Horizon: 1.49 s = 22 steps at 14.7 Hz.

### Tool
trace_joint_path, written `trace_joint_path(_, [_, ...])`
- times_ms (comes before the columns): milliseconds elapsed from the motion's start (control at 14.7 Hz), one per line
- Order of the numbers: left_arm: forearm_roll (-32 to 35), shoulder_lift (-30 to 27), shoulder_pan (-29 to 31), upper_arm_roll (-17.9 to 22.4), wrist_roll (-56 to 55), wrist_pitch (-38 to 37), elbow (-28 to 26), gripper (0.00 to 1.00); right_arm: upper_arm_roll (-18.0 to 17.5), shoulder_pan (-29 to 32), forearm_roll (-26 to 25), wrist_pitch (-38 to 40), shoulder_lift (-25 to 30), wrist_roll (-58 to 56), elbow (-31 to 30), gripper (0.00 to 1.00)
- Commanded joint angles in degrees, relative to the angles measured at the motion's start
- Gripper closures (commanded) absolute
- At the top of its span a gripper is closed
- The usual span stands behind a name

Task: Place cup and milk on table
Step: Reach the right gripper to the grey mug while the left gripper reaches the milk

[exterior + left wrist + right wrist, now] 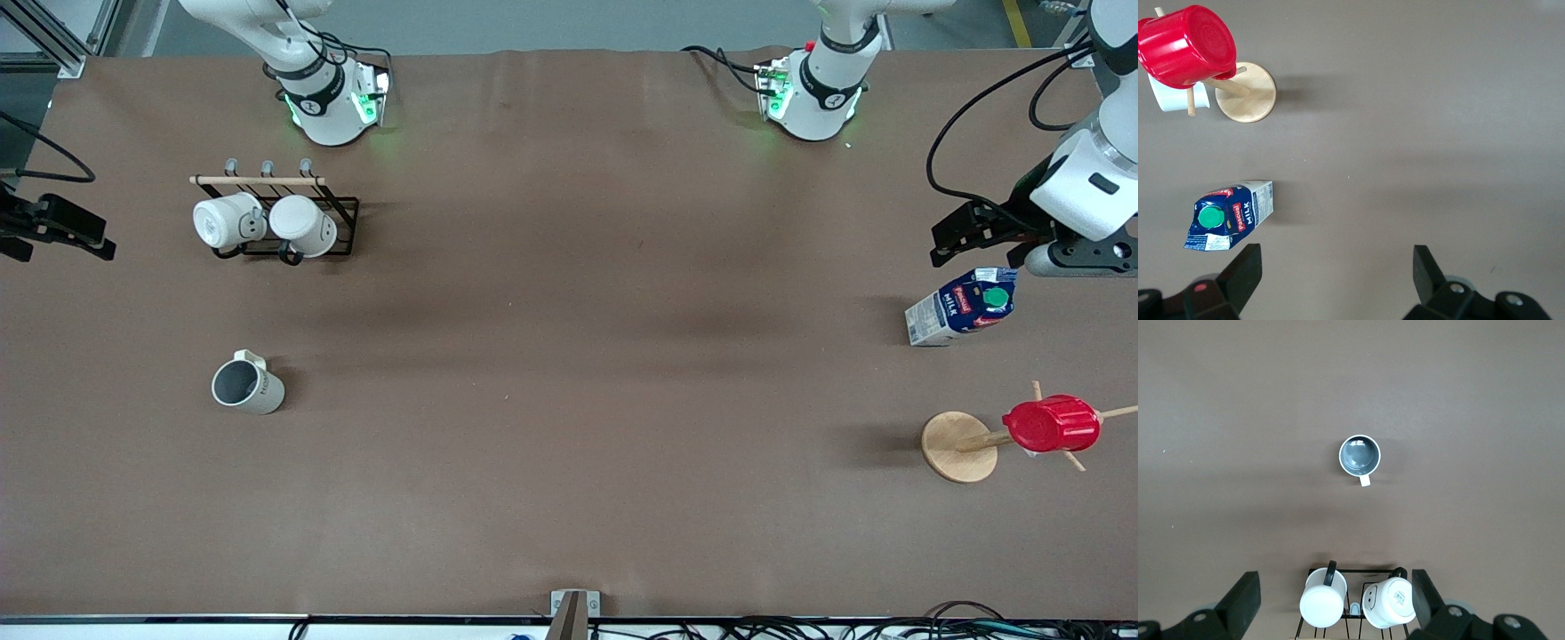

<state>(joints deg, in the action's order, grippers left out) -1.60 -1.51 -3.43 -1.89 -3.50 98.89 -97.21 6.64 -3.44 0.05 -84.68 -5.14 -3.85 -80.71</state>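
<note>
The cup [246, 384], off-white with a dark grey inside, stands upright on the brown table [569, 356] toward the right arm's end. It also shows in the right wrist view [1359, 455]. The milk [963, 305], a blue-and-white carton with a green cap, stands on the table toward the left arm's end and shows in the left wrist view [1230, 215]. My left gripper [949, 240] is open and empty in the air over the table beside the milk [1338, 267]. My right gripper [62, 233] is open and empty, up over the table's edge beside the mug rack [1336, 590].
A black wire rack [342, 206] with two white mugs [267, 222] stands near the right arm's base. A wooden mug tree [958, 446] with a red cup [1051, 424] on it stands nearer to the front camera than the milk.
</note>
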Motion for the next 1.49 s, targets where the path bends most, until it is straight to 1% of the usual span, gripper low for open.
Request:
trace_joint_path(0, [-0.07, 0.27, -0.08, 0.22, -0.37, -0.54, 0.79, 0.0, -0.49, -0.07, -0.93, -0.23, 0.83, 1.21, -0.94, 0.0])
trace_joint_path(339, [-0.07, 0.27, 0.09, 0.22, 0.24, -0.8, 1.06, 0.0, -0.49, 0.01, -0.75, -0.22, 0.83, 1.21, -0.94, 0.0])
trace_joint_path(679, [-0.07, 0.36, 3.25, 0.22, 0.42, -1.51, 0.8, 0.0, -0.32, 0.19, -0.93, -0.66, 0.48, 0.33, -1.11, 0.0])
trace_joint_path(747, [0.02, 0.88, 4.21, 0.22, 0.86, -1.51, 0.79, 0.0, -0.32, 0.36, -1.1, -1.19, -0.13, 0.24, -1.2, 0.0])
trace_joint_path(882, [1.15, 1.77, 4.66, 0.22, 1.04, -1.42, 0.62, 0.0, -0.23, 0.45, -2.41, -3.29, -3.37, 0.15, -1.55, 0.0])
trace_joint_path(1018, [2.91, 3.52, 6.06, 0.22, 1.12, -0.89, 0.53, 0.0, -0.05, 0.54, -2.6, -6.8, -6.27, -0.98, -3.56, 0.0])
trace_joint_path(1154, [4.14, 4.58, 6.68, 0.22, 1.39, -0.1, -0.51, 0.0, -0.05, 1.5, -2.6, -13.46, -8.65, -2.82, -7.33, 0.0])
trace_joint_path(1290, [6.77, 4.49, 8.17, 0.22, 1.39, 2.96, -4.28, 0.0, 0.12, 2.21, -2.34, -21.02, -11.81, -5.73, -11.21, 0.0])
trace_joint_path(1425, [6.96, 4.58, 10.63, 0.13, 2.0, 7.17, -7.28, 0.0, 0.21, 3.0, -1.99, -26.74, -15.14, -5.91, -13.06, 0.0])
